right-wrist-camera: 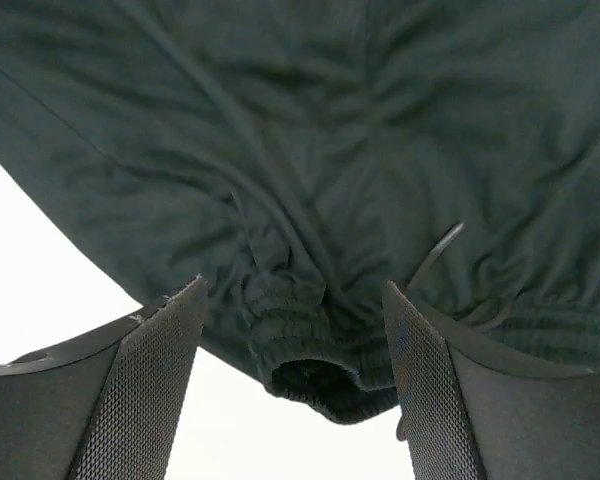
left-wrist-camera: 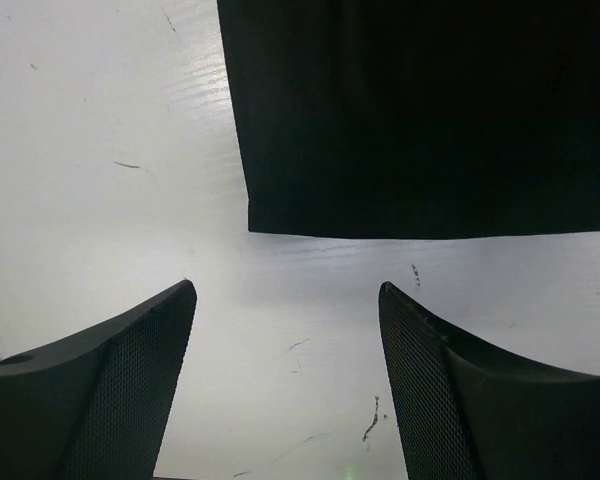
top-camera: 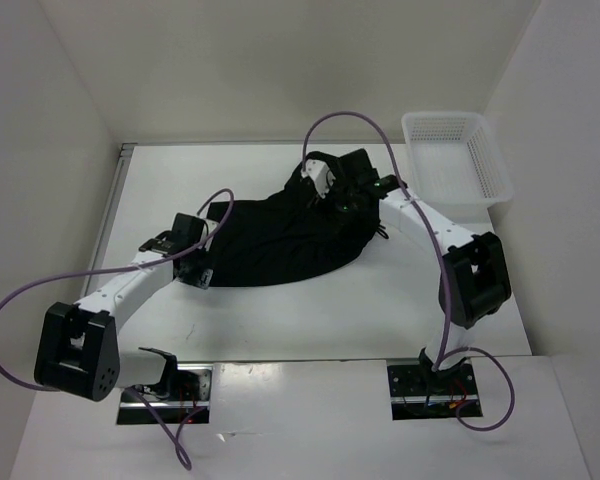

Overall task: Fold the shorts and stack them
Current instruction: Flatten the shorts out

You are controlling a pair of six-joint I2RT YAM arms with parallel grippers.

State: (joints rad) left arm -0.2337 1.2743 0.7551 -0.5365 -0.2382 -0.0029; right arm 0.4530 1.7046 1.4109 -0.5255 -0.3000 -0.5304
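The black shorts [top-camera: 290, 235] lie spread and creased on the white table. My left gripper [top-camera: 205, 255] is at their left edge. In the left wrist view it [left-wrist-camera: 285, 290] stands open over bare table, with a straight hem corner of the shorts [left-wrist-camera: 430, 110] just ahead of the fingertips and not touching them. My right gripper [top-camera: 325, 195] hovers over the far end of the shorts. In the right wrist view it [right-wrist-camera: 292, 285] is open, with a bunched fold of the ribbed waistband [right-wrist-camera: 330, 370] lying loose between the fingers and a thin drawstring [right-wrist-camera: 435, 250] beside it.
A white mesh basket [top-camera: 455, 155] stands at the back right, at the table's edge. White walls close in the table at the back and on both sides. Purple cables [top-camera: 40, 290] loop off both arms. Small dark scuffs [left-wrist-camera: 370, 420] mark the tabletop.
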